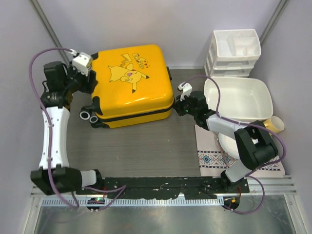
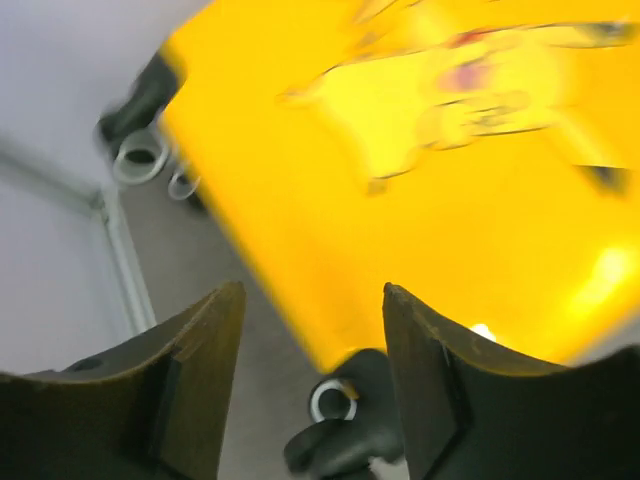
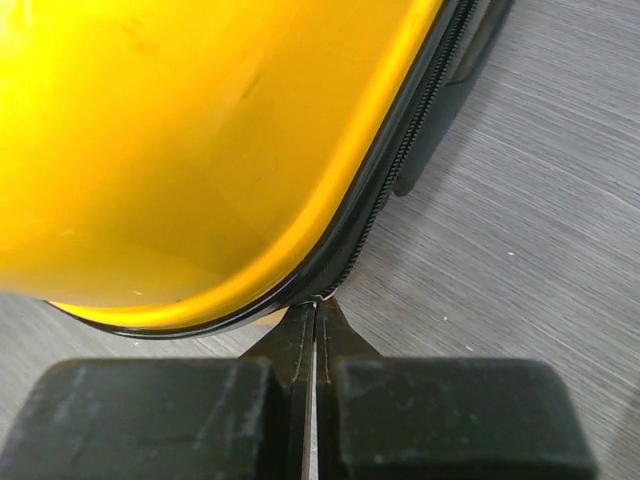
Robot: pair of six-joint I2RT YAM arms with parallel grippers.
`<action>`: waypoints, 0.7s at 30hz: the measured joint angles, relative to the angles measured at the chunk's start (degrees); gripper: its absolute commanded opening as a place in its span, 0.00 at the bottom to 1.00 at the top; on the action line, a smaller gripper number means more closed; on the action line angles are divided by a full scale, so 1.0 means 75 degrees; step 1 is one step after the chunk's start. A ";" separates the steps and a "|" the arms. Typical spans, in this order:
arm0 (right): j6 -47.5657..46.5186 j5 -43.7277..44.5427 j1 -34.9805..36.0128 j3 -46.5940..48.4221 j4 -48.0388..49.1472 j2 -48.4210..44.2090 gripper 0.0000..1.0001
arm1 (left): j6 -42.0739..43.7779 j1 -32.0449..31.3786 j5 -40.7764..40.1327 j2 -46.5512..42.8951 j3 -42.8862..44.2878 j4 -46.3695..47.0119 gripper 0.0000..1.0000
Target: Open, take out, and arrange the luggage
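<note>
The yellow luggage (image 1: pixel 131 83) with the Pikachu print lies flat and closed at the back middle, its black wheels (image 1: pixel 88 115) at its left end. My left gripper (image 1: pixel 92 84) is open at the luggage's left edge. In the left wrist view (image 2: pixel 313 300) the blurred yellow shell (image 2: pixel 450 200) and a wheel (image 2: pixel 335 402) show between its fingers. My right gripper (image 1: pixel 177 108) is at the luggage's right front corner. In the right wrist view (image 3: pixel 317 305) its tips are pressed together on a small silvery zipper pull (image 3: pixel 322 298) at the black zipper band (image 3: pixel 400 170).
A white basin (image 1: pixel 239 100) sits right of the luggage, with a white drawer organizer (image 1: pixel 234 51) behind it. A patterned mat (image 1: pixel 214 158) lies under my right arm, and a yellow cup (image 1: pixel 274 125) stands at the basin's front right. Grey walls close in on the left and at the back.
</note>
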 measured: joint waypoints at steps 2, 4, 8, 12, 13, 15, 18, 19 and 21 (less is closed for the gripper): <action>-0.0003 -0.0385 -0.0119 -0.0003 -0.0009 0.0000 0.01 | 0.0338 -0.0629 0.0525 -0.0676 0.0029 -0.0184 0.52; 0.0006 -0.0851 -0.0291 -0.0003 -0.0015 0.0000 0.01 | 0.0784 -0.1743 0.0871 -0.1282 -0.0323 -0.0335 0.46; 0.0044 -0.1655 -0.0571 -0.0003 -0.0020 0.0000 0.01 | 0.0938 -0.3952 0.1137 -0.1836 -0.1804 -0.0606 0.44; 0.0111 -0.2130 -0.0679 -0.0023 -0.0015 -0.0012 0.01 | 0.0134 -0.5243 0.0691 -0.1160 -0.2961 -0.0134 0.41; 0.0181 -0.2218 -0.0688 -0.0061 0.0012 -0.0029 0.01 | -0.0125 -0.5429 0.0513 -0.0903 -0.3144 0.0070 0.41; 0.0367 -0.2355 -0.0679 -0.0149 0.0067 -0.0070 0.01 | -0.0615 -0.5747 0.0119 -0.0399 -0.3246 0.0417 0.40; 0.0688 -0.2390 -0.0597 -0.0297 0.0207 -0.0111 0.01 | -0.1113 -0.5971 -0.0405 0.0187 -0.3212 0.1125 0.39; 0.0848 -0.2390 -0.0551 -0.0391 0.0309 -0.0131 0.01 | -0.1291 -0.6009 -0.0641 0.0428 -0.3162 0.1399 0.38; 0.1052 -0.2323 -0.0437 -0.0545 0.0446 -0.0213 0.01 | -0.1527 -0.6015 -0.0968 0.0804 -0.3048 0.1746 0.38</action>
